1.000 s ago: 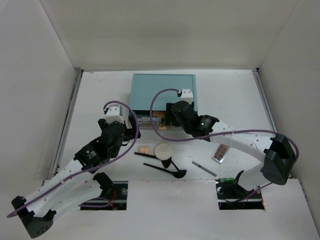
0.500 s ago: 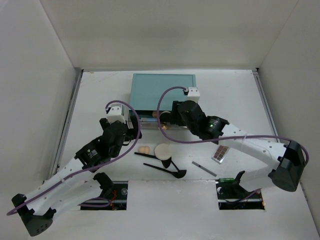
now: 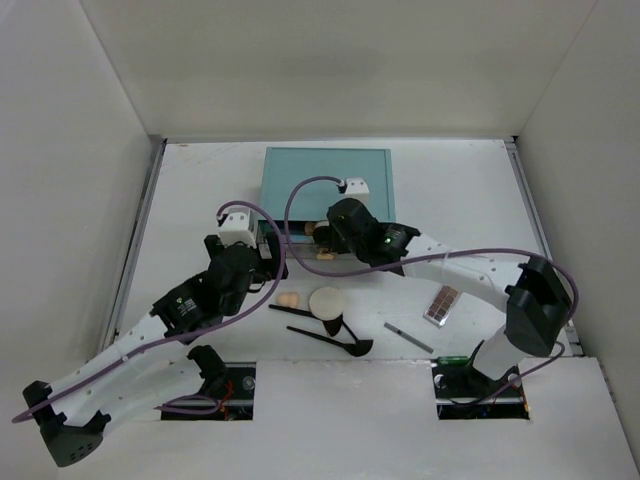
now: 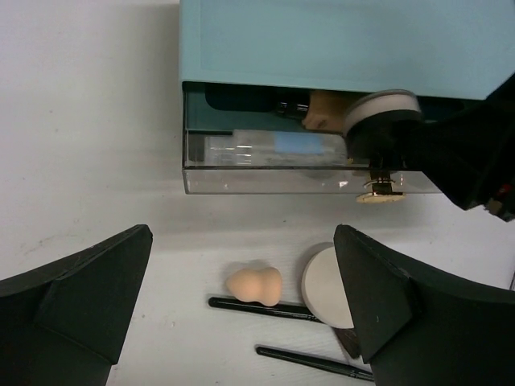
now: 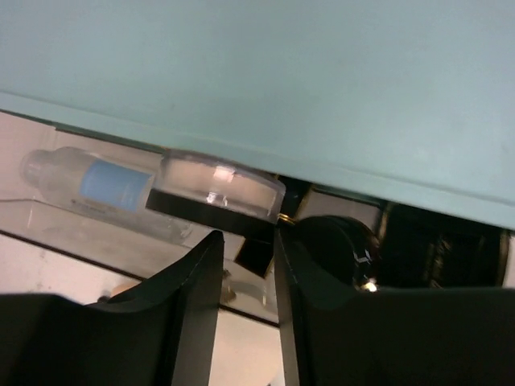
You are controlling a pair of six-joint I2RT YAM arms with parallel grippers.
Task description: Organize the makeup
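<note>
Left claw point(image 4: 241, 240): fingers wide apart, nothing between them; hangs over the surface point(image 3: 190, 200), just in front of the clear drawer point(image 4: 241, 181)

Peach sponge point(image 3: 288, 299): on the surface, between the left claw's fingers in the wrist view, against the handle of one of the black brushes point(image 3: 335, 340)

Cream puff point(image 3: 326, 301): just right of the sponge, not touching it; lies over the upper brush

Teal box point(image 3: 325, 175): clear drawer pulled out toward the arms. Clear bottle point(image 4: 269, 147) on its side in the drawer's left part; clear-lidded pot point(image 5: 217, 189) and black jar point(image 5: 331, 249) to its right, also in the drawer

Right claw point(image 5: 245, 237): over the drawer's front edge, near the gold knob point(image 4: 378, 195). Fingers close together with a narrow gap; cannot tell whether they clamp anything

Pencil point(image 3: 408, 337): on the surface, right of the brushes

Palette point(image 3: 441, 305): near the pencil, apart from it
</note>
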